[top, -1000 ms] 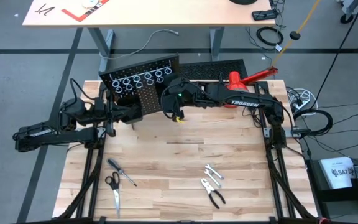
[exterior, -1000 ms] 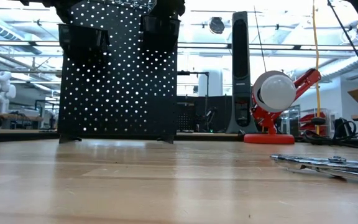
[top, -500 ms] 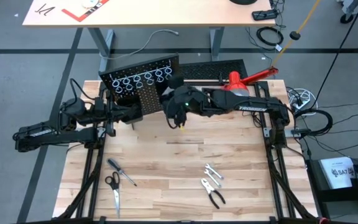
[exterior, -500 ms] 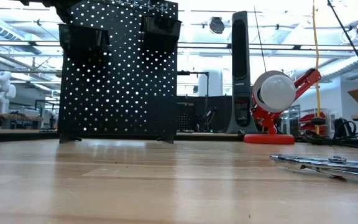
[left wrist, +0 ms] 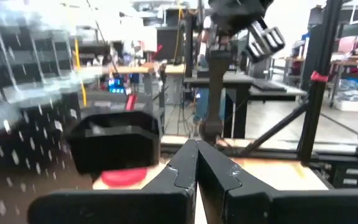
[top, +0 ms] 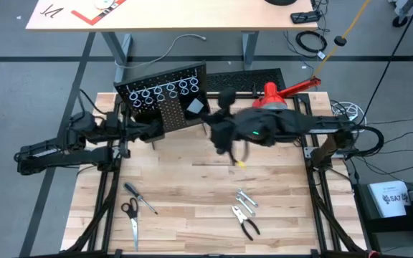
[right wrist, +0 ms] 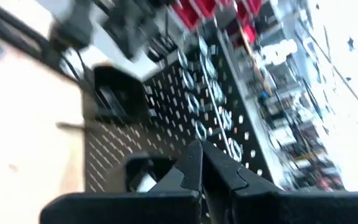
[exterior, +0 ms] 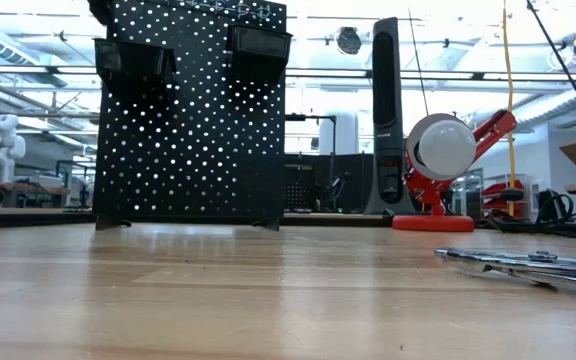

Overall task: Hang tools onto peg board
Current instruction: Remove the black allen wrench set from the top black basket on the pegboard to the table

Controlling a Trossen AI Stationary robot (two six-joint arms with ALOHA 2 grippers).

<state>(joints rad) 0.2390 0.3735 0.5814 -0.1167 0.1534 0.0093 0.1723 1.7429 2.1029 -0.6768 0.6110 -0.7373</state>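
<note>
The black peg board [top: 165,99] stands upright on its feet at the table's far left, with a row of silver rings [top: 165,91] and two box bins [exterior: 258,42]. On the near part of the table lie the tools: a screwdriver [top: 140,198], scissors [top: 130,218], a wrench [top: 246,198] and pliers [top: 247,223]. My right gripper [top: 219,135] hangs shut and empty above the table's middle, to the right of the board and pointing at it [right wrist: 199,149]. My left gripper [top: 154,130] waits shut beside the board's near left [left wrist: 196,146].
A red-and-white lamp [top: 272,94] and a flat slotted black panel [top: 246,77] stand at the far right, behind my right arm. In the low view a tool [exterior: 528,263] lies at the near right. Bare wood lies between the board and the tools.
My right gripper has drawn back from the top of the peg board toward the table's right and near side, rising as it went and staying shut. It has left the low view, where it stood over the right bin. The tools have not moved.
</note>
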